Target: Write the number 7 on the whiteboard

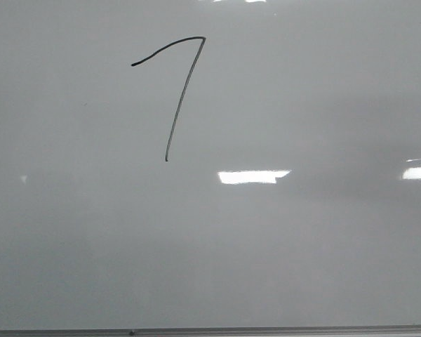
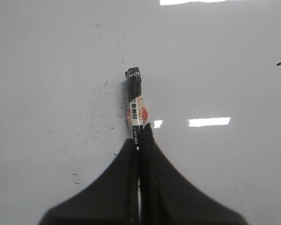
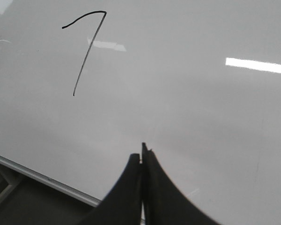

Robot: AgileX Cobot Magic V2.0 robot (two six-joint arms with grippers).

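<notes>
The number 7 (image 1: 177, 91) is drawn in thin black line on the upper left-centre of the whiteboard (image 1: 302, 267): a curved top stroke joined to a long slanted downstroke. Bright rectangular glare patches lie below and to its right. The board's grey frame edge (image 1: 266, 330) runs along the near side. The left end effector (image 2: 139, 136) is closed on a black marker (image 2: 135, 101), which projects over the board. The right end effector (image 3: 143, 157) is closed with nothing between its fingers.
</notes>
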